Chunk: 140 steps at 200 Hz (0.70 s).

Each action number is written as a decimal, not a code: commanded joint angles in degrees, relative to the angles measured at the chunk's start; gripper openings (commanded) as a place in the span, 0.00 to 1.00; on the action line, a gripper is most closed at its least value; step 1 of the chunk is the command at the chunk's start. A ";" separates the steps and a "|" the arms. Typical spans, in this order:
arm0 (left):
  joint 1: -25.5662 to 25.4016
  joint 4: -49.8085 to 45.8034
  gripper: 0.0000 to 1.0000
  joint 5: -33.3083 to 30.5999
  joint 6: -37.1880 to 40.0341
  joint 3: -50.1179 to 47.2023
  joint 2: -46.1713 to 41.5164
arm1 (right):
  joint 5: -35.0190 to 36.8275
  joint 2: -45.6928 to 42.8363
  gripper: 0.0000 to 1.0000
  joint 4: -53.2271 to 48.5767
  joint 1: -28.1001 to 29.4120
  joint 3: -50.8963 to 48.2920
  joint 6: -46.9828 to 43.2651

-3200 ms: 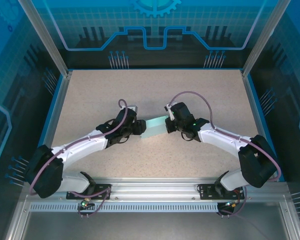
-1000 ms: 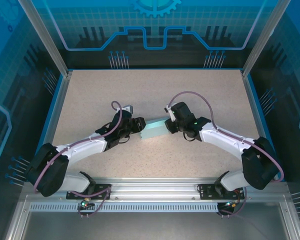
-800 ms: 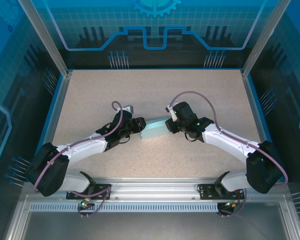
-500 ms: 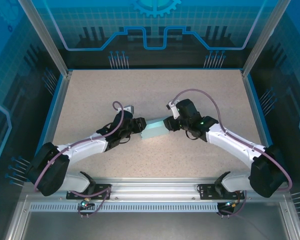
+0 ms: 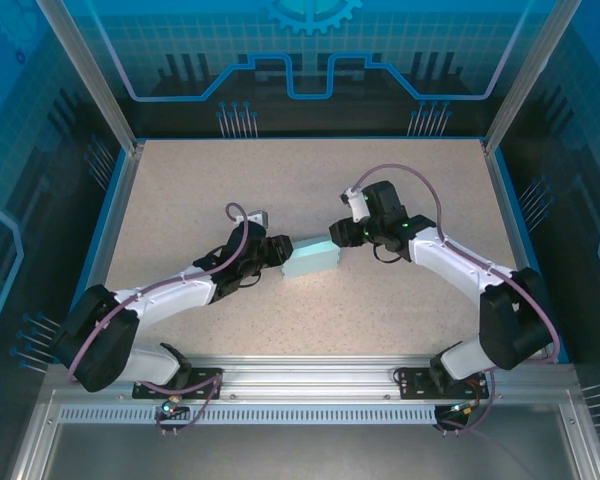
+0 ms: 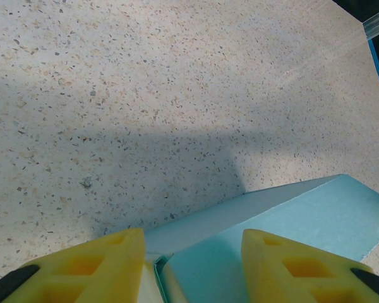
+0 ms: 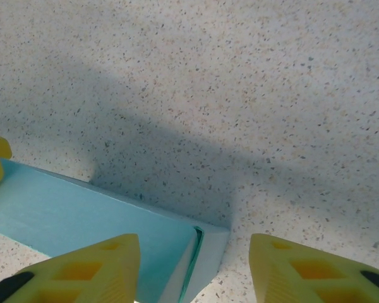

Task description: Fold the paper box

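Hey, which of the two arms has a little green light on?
The right arm: a small green light glows on its black wrist housing. The left arm has a plain black wrist, with nothing lit.

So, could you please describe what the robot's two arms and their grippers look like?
The left arm and right arm look alike: white tubular link shells, bulky black joint housings, and a mauve cable looping along each. The left gripper and right gripper have chunky yellow wedge-shaped fingers with recessed diamond-shaped pockets and black backing at the outer edges.
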 commanded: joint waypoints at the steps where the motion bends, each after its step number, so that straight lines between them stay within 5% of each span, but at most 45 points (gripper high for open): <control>1: -0.64 -6.58 0.46 -0.54 2.19 -0.39 1.94 | -3.01 0.57 0.48 1.18 -0.81 -1.20 1.09; 140: -0.61 -3.58 0.51 1.14 -0.01 -4.42 3.71 | -6.33 3.10 0.40 7.40 -1.56 -12.95 5.94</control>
